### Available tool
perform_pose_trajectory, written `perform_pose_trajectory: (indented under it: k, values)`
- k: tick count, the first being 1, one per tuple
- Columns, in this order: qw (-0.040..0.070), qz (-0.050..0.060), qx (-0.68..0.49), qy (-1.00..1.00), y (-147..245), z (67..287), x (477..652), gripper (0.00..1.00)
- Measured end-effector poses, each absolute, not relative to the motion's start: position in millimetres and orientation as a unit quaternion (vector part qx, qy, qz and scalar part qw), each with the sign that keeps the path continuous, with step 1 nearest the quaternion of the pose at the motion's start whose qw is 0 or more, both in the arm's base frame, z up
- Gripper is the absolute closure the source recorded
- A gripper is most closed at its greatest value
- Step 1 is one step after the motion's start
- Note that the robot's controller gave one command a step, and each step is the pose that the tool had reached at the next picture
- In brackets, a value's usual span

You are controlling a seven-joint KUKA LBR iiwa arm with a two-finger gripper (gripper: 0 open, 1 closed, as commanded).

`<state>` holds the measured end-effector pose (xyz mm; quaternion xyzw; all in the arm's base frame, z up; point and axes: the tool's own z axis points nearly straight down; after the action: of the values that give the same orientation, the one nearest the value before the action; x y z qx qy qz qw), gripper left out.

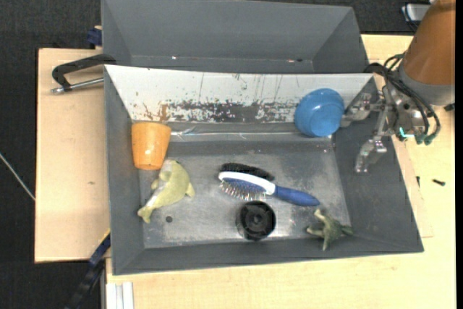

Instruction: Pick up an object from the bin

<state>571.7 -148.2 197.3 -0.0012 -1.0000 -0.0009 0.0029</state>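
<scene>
Blue cup (318, 112) in the back right corner of the bin (210, 155), with the claw (367, 148) just beside it.
The claw hangs over the bin's sloping right wall, to the right of the cup; whether it is open or closed cannot be told. On the floor lie an orange cup (149, 145), a pale yellow toy animal (168, 189), a blue-handled hairbrush (255, 186), a black round object (256, 220) and a green toy dinosaur (329, 230).

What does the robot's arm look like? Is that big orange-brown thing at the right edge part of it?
Yes, it is part of the robot. The orange-brown cover is smooth and rounded, like a shell over the wrist. Dark cables loop out below it, and there is a bit of green wiring. The gripper is bare silver-grey metal, thin and angular.
</scene>
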Motion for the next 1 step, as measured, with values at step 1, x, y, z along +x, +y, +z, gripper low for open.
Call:
perform_pose_trajectory:
  k: [1]
  values:
    - [-0.003,0.0,0.046,-0.999,-59.3,70.8,532.3,0.0]
